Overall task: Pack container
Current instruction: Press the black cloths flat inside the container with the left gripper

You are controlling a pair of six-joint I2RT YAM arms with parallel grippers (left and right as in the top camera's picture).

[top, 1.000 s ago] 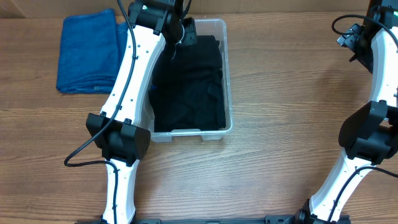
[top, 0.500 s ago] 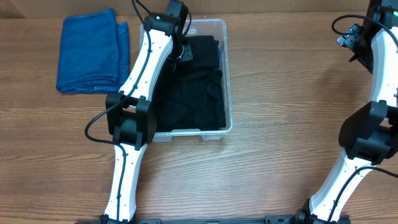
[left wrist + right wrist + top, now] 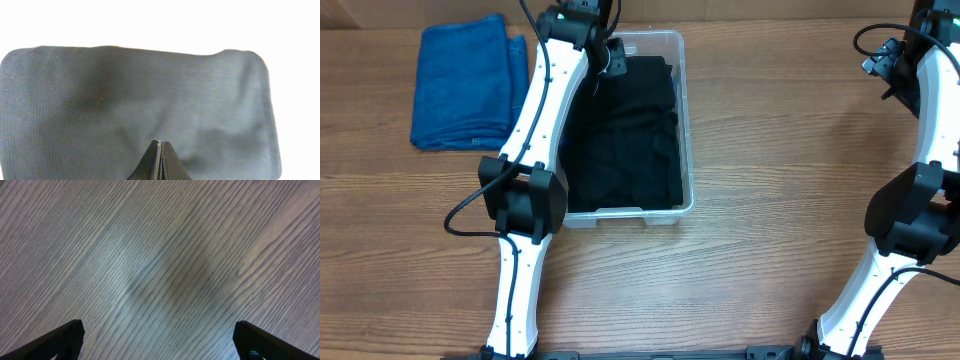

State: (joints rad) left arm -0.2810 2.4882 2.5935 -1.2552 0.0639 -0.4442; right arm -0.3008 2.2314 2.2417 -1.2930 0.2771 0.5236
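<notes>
Left pincer [image 3: 159, 146] is above the black cloth [image 3: 630, 130], jaws pressed together on nothing. The cloth is left inside the container [image 3: 687, 120], left of centre on the bench [image 3: 780, 200]. Blue cloth [image 3: 460, 85], far left, is judged the next item. Right pincer [image 3: 160, 339] is parked spread wide, far right.

Clear glossy plastic container [image 3: 686, 120], matt black knit cloth [image 3: 625, 135], grained wood table [image 3: 780, 150].

bin: clear rectangular plastic container [image 3: 687, 120] filled wall to wall by black folded cloth [image 3: 635, 150], top open | left: white left arm [image 3: 544, 110] overhangs its left rim | far-left: blue folded towel [image 3: 460, 80] | right: bare wooden surface [image 3: 780, 150] reaching to the white right arm [image 3: 932, 100]
</notes>
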